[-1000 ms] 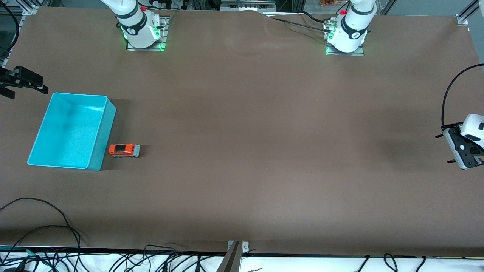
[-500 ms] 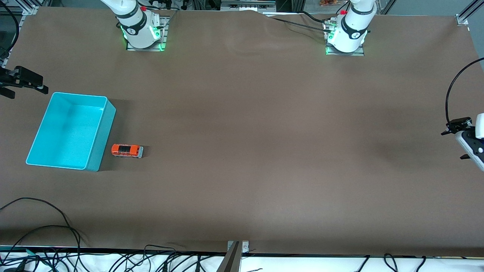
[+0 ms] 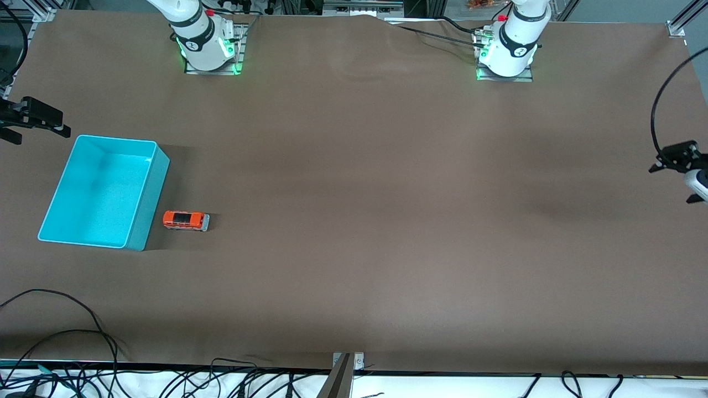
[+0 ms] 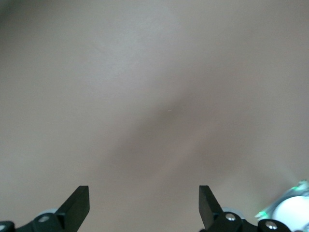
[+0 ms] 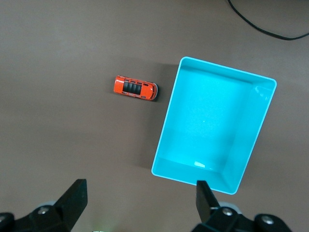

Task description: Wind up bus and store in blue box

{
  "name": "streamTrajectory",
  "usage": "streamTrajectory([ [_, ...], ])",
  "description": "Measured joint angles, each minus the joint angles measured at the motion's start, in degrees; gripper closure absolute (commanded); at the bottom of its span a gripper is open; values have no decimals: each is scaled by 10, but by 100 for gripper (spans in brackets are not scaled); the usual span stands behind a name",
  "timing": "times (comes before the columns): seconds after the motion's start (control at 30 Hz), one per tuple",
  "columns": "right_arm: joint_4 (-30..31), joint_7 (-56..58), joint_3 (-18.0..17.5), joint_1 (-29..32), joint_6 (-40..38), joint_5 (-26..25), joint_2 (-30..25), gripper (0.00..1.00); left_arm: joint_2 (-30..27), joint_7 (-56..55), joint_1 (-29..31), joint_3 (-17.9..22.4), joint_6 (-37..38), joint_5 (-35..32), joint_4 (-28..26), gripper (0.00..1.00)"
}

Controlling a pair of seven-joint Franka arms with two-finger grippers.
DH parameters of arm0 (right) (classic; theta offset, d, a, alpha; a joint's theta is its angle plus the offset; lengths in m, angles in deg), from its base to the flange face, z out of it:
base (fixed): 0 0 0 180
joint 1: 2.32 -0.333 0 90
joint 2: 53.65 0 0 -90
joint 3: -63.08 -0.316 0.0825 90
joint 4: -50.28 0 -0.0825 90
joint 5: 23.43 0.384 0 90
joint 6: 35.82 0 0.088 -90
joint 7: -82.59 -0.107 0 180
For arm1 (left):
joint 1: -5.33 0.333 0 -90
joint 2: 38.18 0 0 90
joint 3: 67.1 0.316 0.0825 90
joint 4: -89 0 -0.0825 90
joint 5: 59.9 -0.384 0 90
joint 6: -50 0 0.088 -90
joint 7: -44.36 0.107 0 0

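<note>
The small orange-red bus (image 3: 186,220) stands on the brown table beside the long wall of the blue box (image 3: 155,193), just apart from it. The box is open-topped and empty. My right gripper (image 3: 33,119) hangs in the air at the right arm's end of the table, beside the box; its wrist view looks down on the bus (image 5: 135,88) and the box (image 5: 212,121), with the gripper (image 5: 140,203) open and empty. My left gripper (image 4: 144,203) is open and empty over bare table; only part of the left hand (image 3: 686,160) shows at the left arm's end.
Both arm bases (image 3: 207,47) (image 3: 506,52) stand along the table's back edge. Loose black cables (image 3: 66,331) lie at the table's front edge, toward the right arm's end. A black cable (image 5: 270,26) also lies near the box.
The left hand has drawn away toward the left arm's end and mostly left the front view. The bus and box shifted slightly a second ago and have since been still. The right gripper has not moved.
</note>
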Motion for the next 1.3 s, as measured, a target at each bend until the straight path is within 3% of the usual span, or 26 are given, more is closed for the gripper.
streamTrajectory([
  [0.2,0,0,0,0,0,0,0,0,-35,-126,-26,-21,43,2,0,0],
  [0.43,0,0,0,0,4,9,8,0,-52,-211,-119,60,47,2,-4,0],
  [0.6,0,0,0,0,7,10,12,0,-63,-218,-138,91,20,12,-16,0],
  [0.93,0,0,0,-1,9,13,23,0,-144,-304,-207,191,-11,86,-113,0],
  [1.3,11,-36,-10,-13,18,15,31,0,-214,-421,-274,226,-20,62,-192,0],
])
